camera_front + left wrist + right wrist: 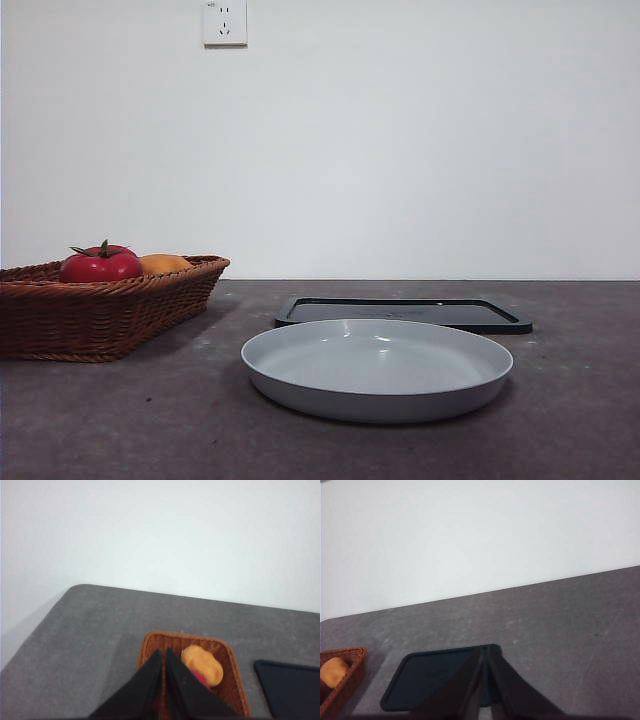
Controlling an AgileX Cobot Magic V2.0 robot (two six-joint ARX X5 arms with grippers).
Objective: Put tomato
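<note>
Grey speckled table point(120, 420) under a plain white wall, with one wall socket point(224, 22) up top in the front view. One tomato point(100, 264) sat in the single wicker basket point(90, 315) at the table's left, touching one orange-yellow fruit point(165, 263) beside it. The left gripper point(164, 652) hung above that basket with its two black jaws pressed together, holding nothing, so the tomato was below and just past the tips, well apart from them. From the left wrist camera the tomato was mostly hidden behind the jaws, only a red sliver showed next to the orange fruit, so don't expect much detail there. The right gripper point(485, 650) was also closed and empty, hovering over the one black tray point(405, 312), nowhere near the tomato. One grey plate point(377, 385) sat in front of that tray. Neither arm showed up in the front view at all, and the basket's left end was cut off by the frame edge.
</note>
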